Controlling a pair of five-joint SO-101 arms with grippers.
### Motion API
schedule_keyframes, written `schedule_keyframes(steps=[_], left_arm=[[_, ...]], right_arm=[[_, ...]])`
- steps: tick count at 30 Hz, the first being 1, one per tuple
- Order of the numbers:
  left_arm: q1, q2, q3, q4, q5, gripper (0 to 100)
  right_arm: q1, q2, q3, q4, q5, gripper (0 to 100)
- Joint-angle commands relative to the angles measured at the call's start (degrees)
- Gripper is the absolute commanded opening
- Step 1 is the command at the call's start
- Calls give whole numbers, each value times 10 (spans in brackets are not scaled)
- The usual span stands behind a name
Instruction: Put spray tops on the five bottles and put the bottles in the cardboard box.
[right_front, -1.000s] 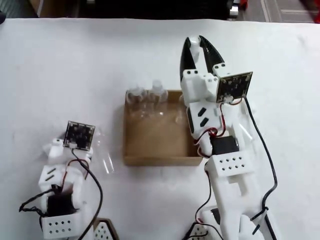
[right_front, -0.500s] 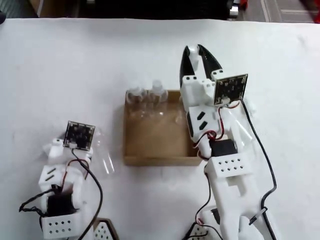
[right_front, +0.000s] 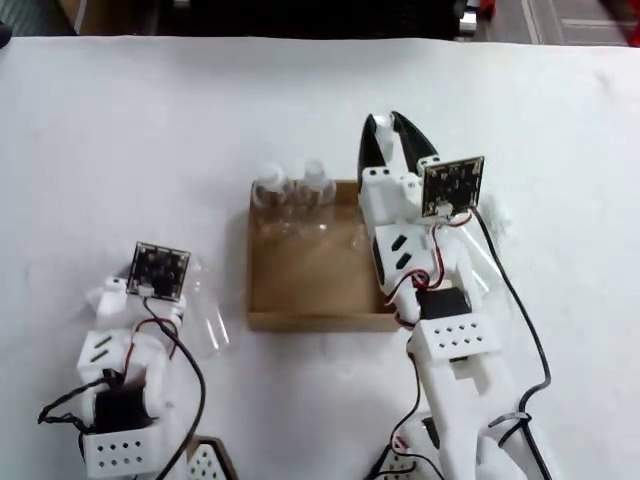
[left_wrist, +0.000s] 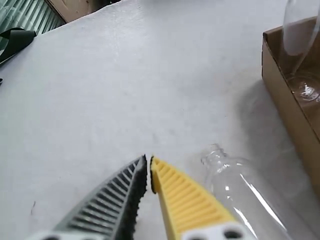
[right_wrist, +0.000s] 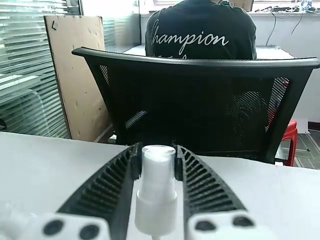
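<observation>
Just beyond the far right corner of the box, the right gripper pinches a spray top, while the left gripper, closed on nothing, sits beside a capless bottle lying on the table; a tilted top could jam at the neck.

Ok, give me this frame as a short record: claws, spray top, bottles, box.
left claw: shut, empty, close to the table
right claw: shut on spray top, past the box's far right corner
loose bottle: lying beside left claw, no top
cardboard box: two topped bottles standing at its far wall
</observation>
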Motion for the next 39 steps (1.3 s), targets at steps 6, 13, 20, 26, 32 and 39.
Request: schedule_keyframes(steps=[6, 13, 20, 26, 32, 39], left_arm=[[6, -6, -2, -14, -6, 24], [6, -6, -2, -14, -6, 24], [6, -6, -2, -14, -6, 24], [6, -6, -2, -13, -6, 24], [6, -6, -2, -13, -6, 24], [6, -6, -2, -13, -6, 24]], right_arm=[[20, -2, 3, -11, 6, 18], [46, -1, 11, -9, 6, 18], [41, -2, 49, -11, 6, 18], [41, -5, 73, -11, 6, 18], [42, -7, 89, -12, 6, 18], [41, -7, 92, -11, 6, 18]])
